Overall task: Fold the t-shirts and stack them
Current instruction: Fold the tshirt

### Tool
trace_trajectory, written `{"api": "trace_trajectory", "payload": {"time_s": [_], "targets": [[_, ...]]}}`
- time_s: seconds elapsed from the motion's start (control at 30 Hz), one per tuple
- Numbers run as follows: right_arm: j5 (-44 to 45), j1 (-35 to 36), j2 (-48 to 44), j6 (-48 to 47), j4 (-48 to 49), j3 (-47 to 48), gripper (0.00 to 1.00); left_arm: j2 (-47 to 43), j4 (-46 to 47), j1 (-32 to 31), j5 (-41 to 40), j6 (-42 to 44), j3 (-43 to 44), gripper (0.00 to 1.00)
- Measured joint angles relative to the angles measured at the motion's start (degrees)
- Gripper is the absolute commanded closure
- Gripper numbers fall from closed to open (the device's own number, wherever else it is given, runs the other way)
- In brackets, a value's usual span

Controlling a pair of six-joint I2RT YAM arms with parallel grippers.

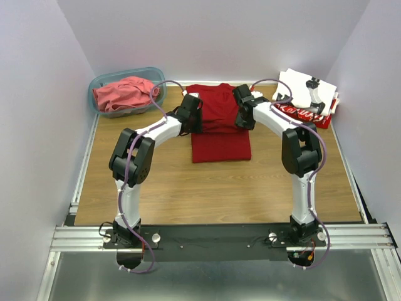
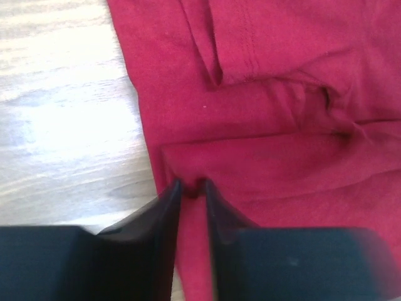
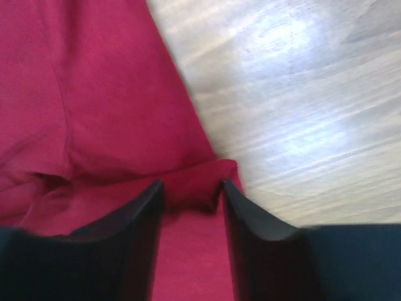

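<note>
Midway along the far edge of the table (image 1: 188,188) lies the deep red t-shirt (image 1: 220,147), long axis far-to-near, with bare wood nearward. The left gripper (image 2: 191,185) straddles its left folded edge, jaws apart, grip uncertain. The right gripper (image 3: 191,188) straddles the right edge, jaws apart, cloth loose between.

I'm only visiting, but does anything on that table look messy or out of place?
Mildly. The pale coral-red cloth shirt lies crumpled in the translucent teal plastic tub at far left. At far right, the white shirt with black prints sits askew on the red lettered shirt. The deep red shirt in the middle looks tidy.
</note>
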Motion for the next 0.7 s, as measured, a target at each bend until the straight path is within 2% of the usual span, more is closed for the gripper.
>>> {"api": "trace_trajectory", "payload": {"time_s": [0.03,0.13,0.27,0.4,0.57,0.7], "targets": [[-0.3,0.0,0.5,-0.1,0.0,1.0,0.27,0.3,-0.9,0.1,-0.1,0.4,0.7,0.23],[-1.0,0.0,0.5,-0.9,-0.5,3.6,0.19,0.2,-3.6,0.4,-2.1,-0.1,3.4,0.17],[-1.5,-0.3,-1.3,-1.6,-0.2,7.1,0.18,-2.6,-4.5,0.6,-3.3,-0.2,3.9,0.17],[-1.9,-0.6,-6.2,-2.3,0.1,6.7,0.18,-10.5,-3.3,0.7,-2.9,-0.5,-1.3,0.17],[-3.4,-0.7,-12.7,-2.8,1.5,0.3,0.18,-18.5,-0.1,0.3,-0.3,-1.7,-11.6,0.17],[-5.4,-0.7,-15.5,-2.6,1.7,-8.2,0.19,-19.2,1.5,-0.4,2.0,-2.8,-19.1,0.19]]}}
